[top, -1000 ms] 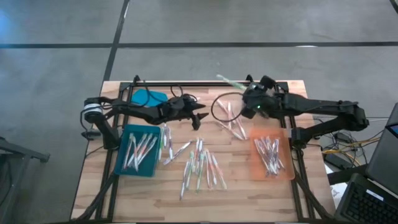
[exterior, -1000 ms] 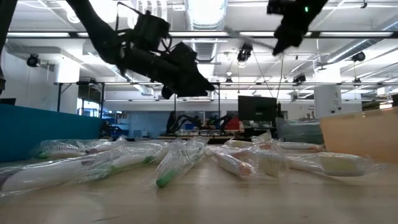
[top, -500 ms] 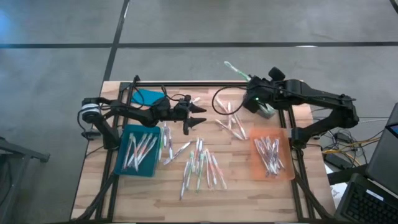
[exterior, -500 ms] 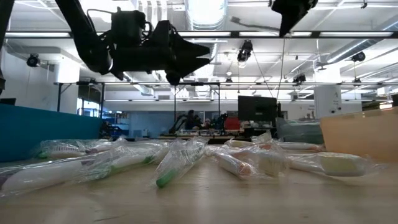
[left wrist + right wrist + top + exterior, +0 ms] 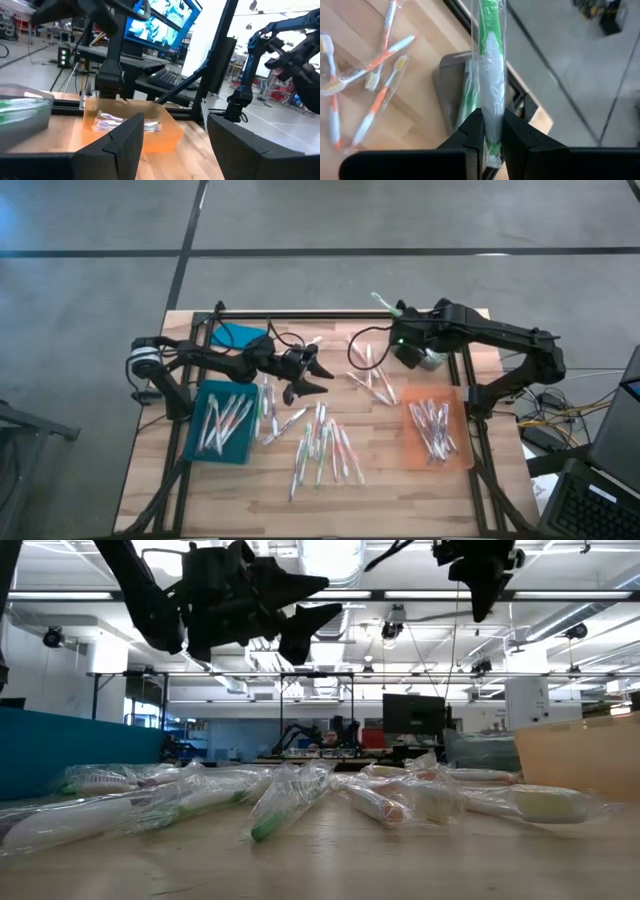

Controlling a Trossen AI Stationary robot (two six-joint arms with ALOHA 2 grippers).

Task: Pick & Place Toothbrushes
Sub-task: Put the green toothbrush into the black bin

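Your wooden worktop (image 5: 380,465) fills the middle of the high view, carrying four trays: a blue tray (image 5: 222,421) on the left side with toothbrushes in it, another blue one at the back left, an orange tray (image 5: 437,434) on the right side also holding several, and a small grey tray (image 5: 454,85) at the far right edge with green ones inside. Between the blue and orange trays you have loose toothbrushes (image 5: 325,448) scattered across the bare wood, with a few more (image 5: 375,380) farther back.

Your left end effector (image 5: 311,373) hangs above the back middle of the worktop, fingers spread wide and holding nothing.

Your right end effector (image 5: 491,131) is over the grey tray, its fingers pinched on a wrapped green toothbrush (image 5: 491,65), which sticks out past the worktop's far edge.
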